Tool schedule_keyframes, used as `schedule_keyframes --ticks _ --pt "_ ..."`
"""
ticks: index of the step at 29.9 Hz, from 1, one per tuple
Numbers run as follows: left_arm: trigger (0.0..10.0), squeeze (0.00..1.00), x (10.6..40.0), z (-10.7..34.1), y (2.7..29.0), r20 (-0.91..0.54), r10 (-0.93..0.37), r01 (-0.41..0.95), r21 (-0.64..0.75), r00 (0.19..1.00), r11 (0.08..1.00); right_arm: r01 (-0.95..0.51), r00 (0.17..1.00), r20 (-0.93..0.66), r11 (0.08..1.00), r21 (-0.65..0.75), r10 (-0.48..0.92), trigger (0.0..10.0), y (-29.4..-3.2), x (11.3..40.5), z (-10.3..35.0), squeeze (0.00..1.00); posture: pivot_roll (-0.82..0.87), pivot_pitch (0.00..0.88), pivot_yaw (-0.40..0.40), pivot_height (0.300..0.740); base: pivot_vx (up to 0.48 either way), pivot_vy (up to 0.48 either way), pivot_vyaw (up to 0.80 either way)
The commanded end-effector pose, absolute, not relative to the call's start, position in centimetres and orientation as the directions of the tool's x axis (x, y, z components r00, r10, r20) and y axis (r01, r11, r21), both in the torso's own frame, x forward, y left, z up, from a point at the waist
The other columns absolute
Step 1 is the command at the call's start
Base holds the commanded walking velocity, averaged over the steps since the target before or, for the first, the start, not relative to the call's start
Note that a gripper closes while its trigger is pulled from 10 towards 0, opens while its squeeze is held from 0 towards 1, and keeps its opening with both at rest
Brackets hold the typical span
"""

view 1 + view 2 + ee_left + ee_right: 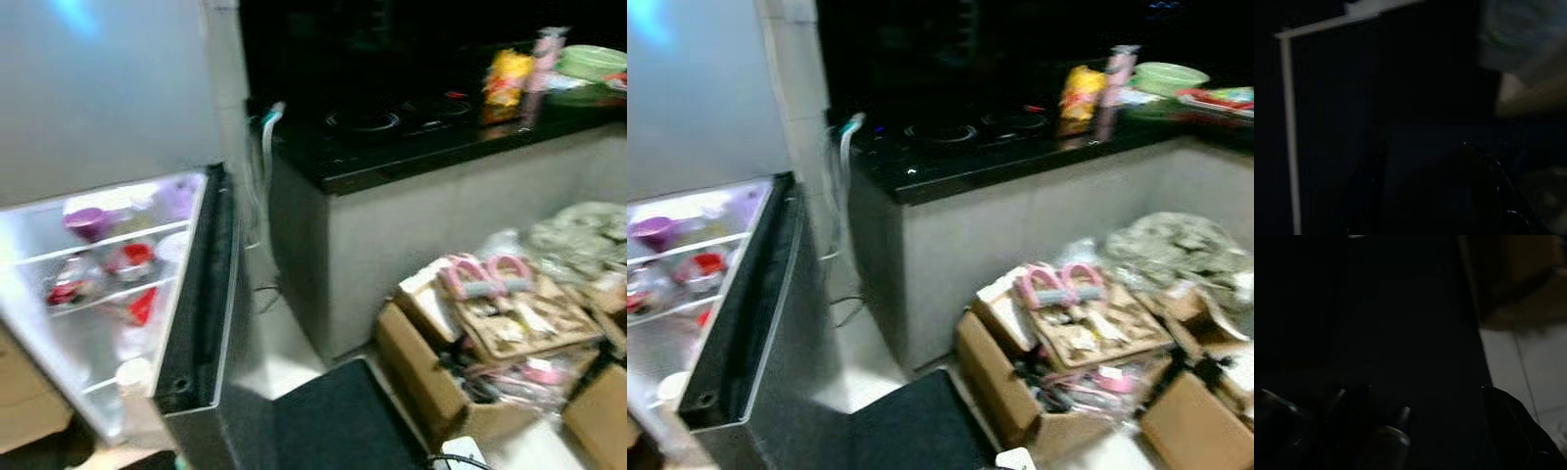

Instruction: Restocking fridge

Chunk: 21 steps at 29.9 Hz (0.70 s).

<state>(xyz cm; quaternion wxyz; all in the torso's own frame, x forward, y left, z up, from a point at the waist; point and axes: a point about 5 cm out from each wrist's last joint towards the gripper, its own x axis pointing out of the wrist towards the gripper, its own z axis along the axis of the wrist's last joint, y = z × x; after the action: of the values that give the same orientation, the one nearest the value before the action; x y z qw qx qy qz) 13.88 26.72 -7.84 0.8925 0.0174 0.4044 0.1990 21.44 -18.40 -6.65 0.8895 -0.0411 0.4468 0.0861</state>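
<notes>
Fridge door (201,323) hangs open on your near left, with bowls and tubs on the shelves inside (108,264). Cardboard boxes (460,377) of clutter sit near right, black counter (431,137) with packets far right. Dark mat (333,421) lies between door and boxes. Both wrist views are dark; you can't tell whether left gripper (1435,196) or right gripper (1425,431) has fingers apart or together. Head views are blurred. Risk: step forward like this and you likely clip the door edge or the boxes.
</notes>
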Motion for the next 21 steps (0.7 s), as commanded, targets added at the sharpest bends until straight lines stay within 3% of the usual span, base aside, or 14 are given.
schedule_keyframes --ticks 1,12,21 --pt "10.0 0.0 13.6 -7.8 27.3 -0.73 0.371 -0.334 0.205 0.574 0.92 -0.175 0.601 -0.79 0.984 0.017 0.12 10.0 -18.3 21.4 -6.6 0.0 0.0 0.107 0.004 0.74 0.0 0.0 0.8" --pt "10.0 0.0 13.9 -7.7 27.6 -0.736 0.365 -0.328 0.203 0.57 0.923 -0.155 0.628 -0.775 0.987 -0.039 0.068 10.0 -18.9 22.1 -6.2 0.0 0.01 0.094 -0.003 0.74 0.0 0.0 0.8" --pt "10.0 0.0 14.2 -7.9 26.2 -0.73 0.307 -0.229 0.208 0.611 0.951 -0.138 0.624 -0.781 0.988 -0.075 0.028 10.0 -19.8 21.5 -6.4 0.0 0.0 0.088 0.001 0.74 0.0 0.0 0.8"
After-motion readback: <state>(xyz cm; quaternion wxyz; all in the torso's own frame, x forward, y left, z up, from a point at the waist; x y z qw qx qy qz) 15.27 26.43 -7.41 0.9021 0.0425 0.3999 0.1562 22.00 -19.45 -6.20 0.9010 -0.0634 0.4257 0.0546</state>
